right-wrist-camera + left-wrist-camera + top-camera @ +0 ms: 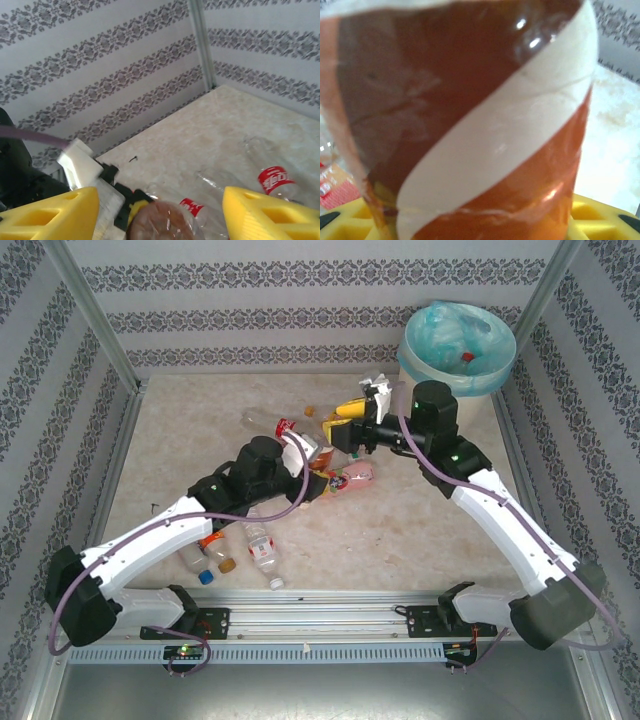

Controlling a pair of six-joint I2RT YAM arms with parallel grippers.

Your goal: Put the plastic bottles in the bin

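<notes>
A bottle with a brown-orange label and a white stripe (470, 100) stands between the yellow fingertips (600, 215) of my left gripper (475, 212), which is shut on it. Over the middle of the table, the left gripper (316, 464) meets my right gripper (341, 421). The right gripper (160, 196) is open, with the bottle's round brown end (162, 222) between its wide-spread yellow fingers (50, 215) and touching neither. The bin (458, 345), cream-white with a blue-green bag, stands at the far right corner behind the right wrist.
Loose bottles lie on the marble table (420, 530): a clear one with a red label (270, 423), a pink one (355, 476), and three by the left forearm (262, 550). Clear bottles (272, 177) lie below the right gripper. Patterned walls close three sides.
</notes>
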